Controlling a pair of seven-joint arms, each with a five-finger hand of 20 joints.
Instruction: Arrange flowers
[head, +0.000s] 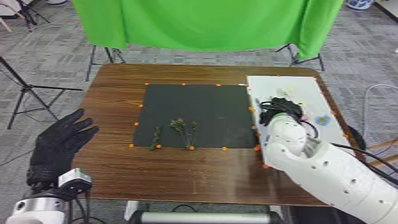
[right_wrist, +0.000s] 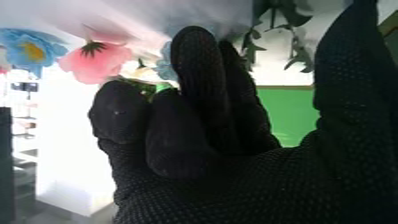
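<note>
Flowers noted at two places on the table. On the right, a blue flower lies on a white sheet, to the right of the right hand. Pale yellow blooms lie on the same sheet, just beyond that hand on its far side. Green sprigs lie on a dark mat, close to its near edge and left of centre, their stems pointing toward the near side.

The right wrist view records a pink flower, a blue bloom with a yellow centre and leafy stems about the right hand. That hand is positioned over the white sheet, its arm entering from the near right. Whether it is gripping anything cannot be determined.

The left hand is at the left edge of the table, well apart from the sprigs, released, fingers extended toward the far side.

The mat occupies the middle of the brown wooden table, with the white sheet beside it on the right. Orange markers run along the edges of both. Beyond the far edge of the table hangs a green cloth; a black stand is on the carpeted floor to the left.
</note>
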